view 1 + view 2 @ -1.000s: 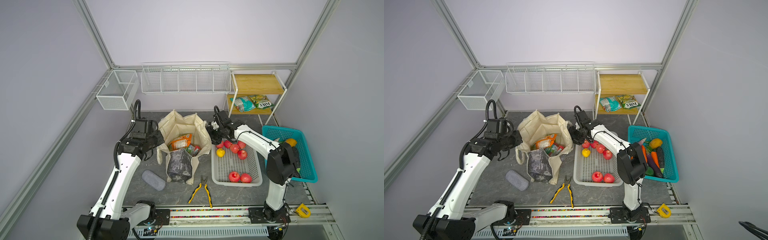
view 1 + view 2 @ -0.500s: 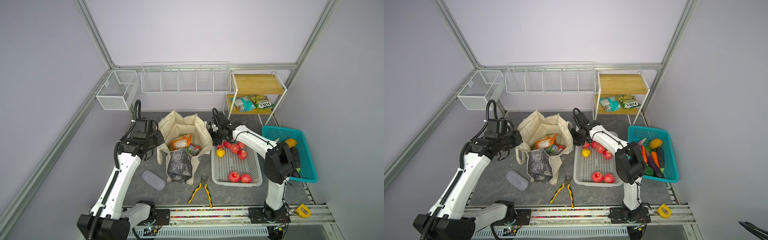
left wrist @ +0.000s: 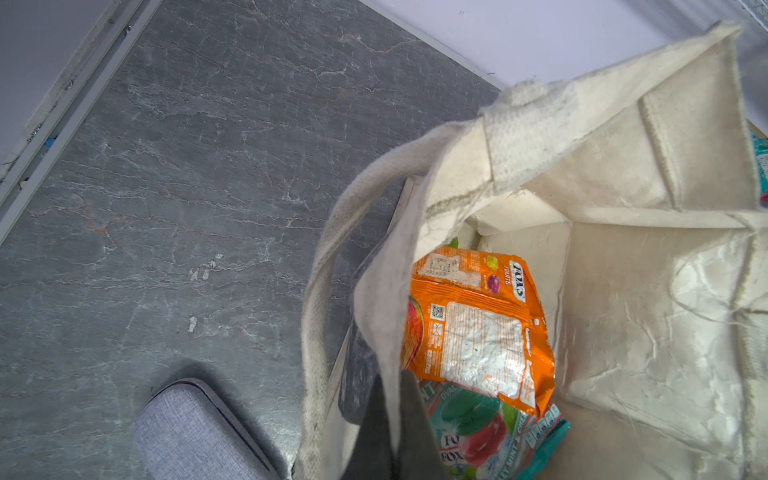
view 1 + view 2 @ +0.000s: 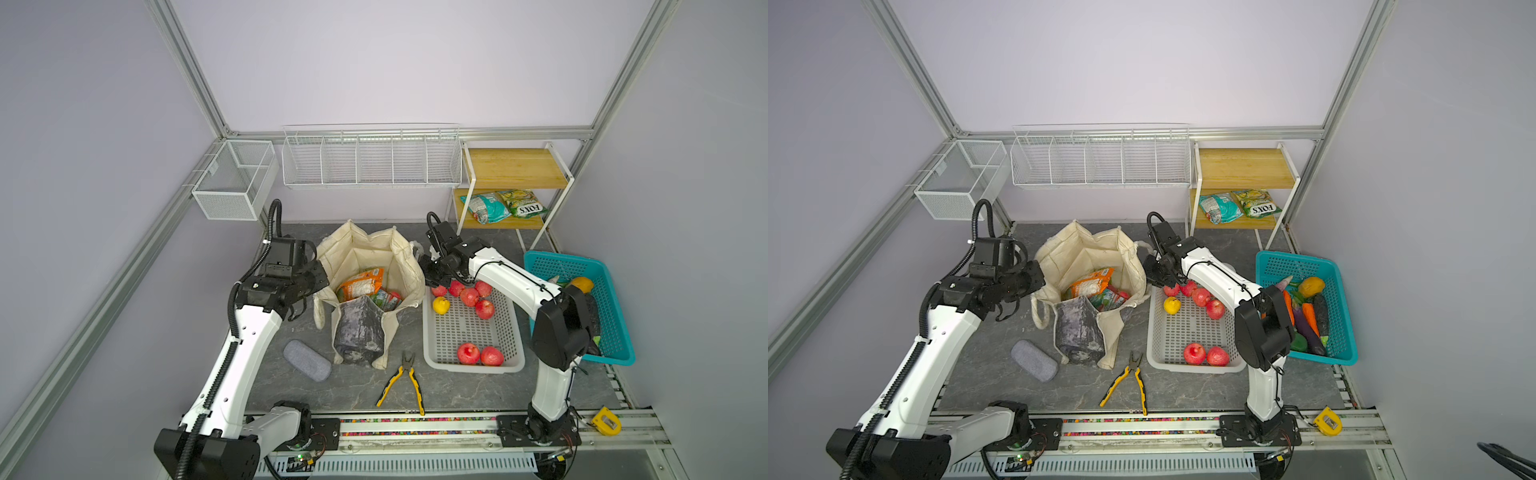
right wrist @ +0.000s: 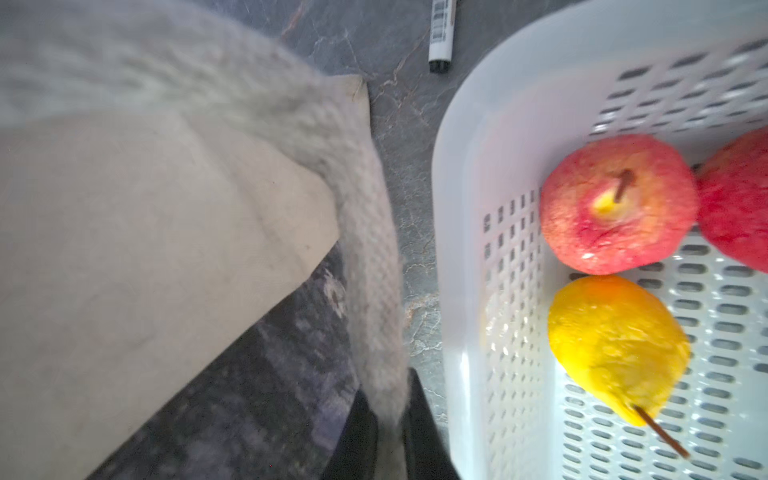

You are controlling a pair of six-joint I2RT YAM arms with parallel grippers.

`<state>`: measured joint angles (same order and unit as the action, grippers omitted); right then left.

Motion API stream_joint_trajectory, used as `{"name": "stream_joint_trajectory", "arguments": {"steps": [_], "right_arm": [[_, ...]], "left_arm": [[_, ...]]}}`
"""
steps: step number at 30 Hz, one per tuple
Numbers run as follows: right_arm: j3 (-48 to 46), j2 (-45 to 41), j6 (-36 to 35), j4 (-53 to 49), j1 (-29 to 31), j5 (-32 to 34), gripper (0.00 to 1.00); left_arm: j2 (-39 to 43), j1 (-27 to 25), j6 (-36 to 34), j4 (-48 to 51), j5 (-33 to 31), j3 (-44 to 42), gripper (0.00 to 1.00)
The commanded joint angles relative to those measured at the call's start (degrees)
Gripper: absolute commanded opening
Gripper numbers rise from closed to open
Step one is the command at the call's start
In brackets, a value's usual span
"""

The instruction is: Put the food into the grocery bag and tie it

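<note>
- The grocery bag (image 4: pixel 365 253) stands open mid-table between the two arms. Its dark grey front panel (image 4: pixel 357 332) sags toward the near edge.
- The white basket (image 4: pixel 473 365) sits just beside the bag's right side. A clump of red apples (image 4: pixel 469 297) and a yellow pear (image 4: pixel 441 305) sit at its far end, with two more apples at the near end.
- The teal basket (image 4: pixel 619 357) is further right, partly hidden behind the right arm, with veg in it.
- The pliers (image 4: pixel 405 382) lie just in front of the bag, and a grey case (image 4: pixel 306 360) is near its front-left corner.
- A marker pen (image 5: pixel 440 37) lies on the table past the white basket's corner.
- The shelf (image 4: pixel 515 168) at the back right has two more FOX'S packets on its lower level, well apart from the bag.
- Inside the bag, an orange packet (image 3: pixel 478 328) lies on top of a teal packet (image 3: pixel 478 436).
- The left gripper (image 3: pixel 392 376) is clamped tight on the bag's left rim, with the cloth edge running up between its fingers (image 3: pixel 415 415). The packets sit down inside, just past them.
- The right gripper (image 5: pixel 388 386) is pinched on the woven strap handle (image 5: pixel 365 249) at the bag's right side. The shot is blurry, but the strap clearly runs in between the fingers.
- The white basket's wall is just beside that gripper's outer finger. One apple and the pear sit just over the wall, not touching it.
</note>
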<state>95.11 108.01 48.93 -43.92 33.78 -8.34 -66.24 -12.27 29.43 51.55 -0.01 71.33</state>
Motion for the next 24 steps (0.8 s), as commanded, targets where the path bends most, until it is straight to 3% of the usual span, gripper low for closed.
{"name": "stream_joint_trajectory", "arguments": {"steps": [1,7,13,18,24], "right_arm": [[1.94,-5.88,-3.83,-4.4,-1.37,4.31,0.08],[1.56,-12.4,-9.31,-2.59,-2.69,2.16,0.08],[-2.73,-18.68,-11.83,8.48,-2.72,-5.65,0.07],[-3.43,-21.06,-12.97,11.5,-2.7,-8.07,0.07],[-3.68,-22.26,-13.14,11.37,-2.83,-7.03,0.07]], "left_arm": [[0.36,0.32,-0.86,1.88,0.01,0.93,0.0],[-0.09,0.32,-0.95,1.42,0.69,1.37,0.0],[0.04,0.32,-0.43,-2.74,7.39,1.62,0.01],[2.21,0.23,1.43,-6.0,10.29,2.65,0.18],[4.1,0.23,3.21,-3.04,5.83,4.74,0.52]]}}
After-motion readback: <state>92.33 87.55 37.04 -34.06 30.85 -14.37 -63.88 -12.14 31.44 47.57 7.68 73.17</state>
